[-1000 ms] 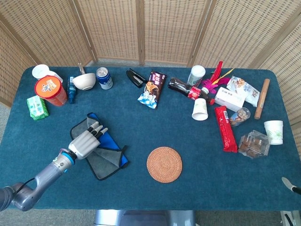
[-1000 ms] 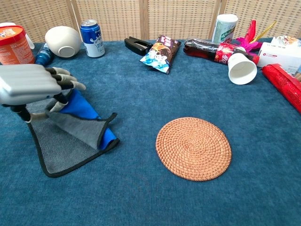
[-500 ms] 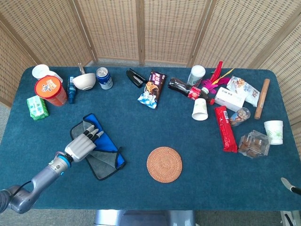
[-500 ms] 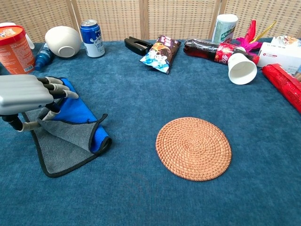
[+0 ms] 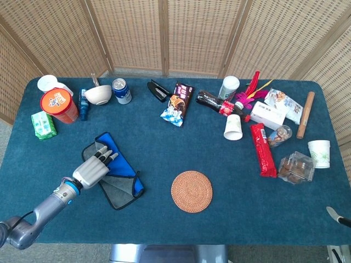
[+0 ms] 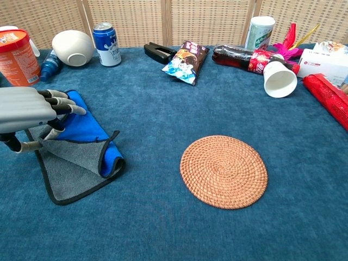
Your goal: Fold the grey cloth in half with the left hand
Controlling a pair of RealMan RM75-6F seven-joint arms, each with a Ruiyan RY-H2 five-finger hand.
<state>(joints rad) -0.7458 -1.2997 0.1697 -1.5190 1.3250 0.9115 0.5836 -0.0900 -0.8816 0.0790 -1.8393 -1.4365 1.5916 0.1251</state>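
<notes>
Left hand (image 6: pixel 24 109) pinching edge of grey cloth (image 6: pixel 68 171) — blue underside turned up, half-folded. Right hand — barely visible, state unclear.

A rectangular table covered in dark teal carpet-like cloth (image 5: pixel 164 142) fills both views; behind its far edge stands a folding screen of woven tan rattan panels in pale wooden frames (image 5: pixel 192 33); grey floor (image 5: pixel 4 131) shows past the left edge; daylight is even.

left hand (image 5: pixel 89 171) | low, palm down, fingers (image 6: pixel 64 109) extended forward, pinching | right hand unseen
</notes>
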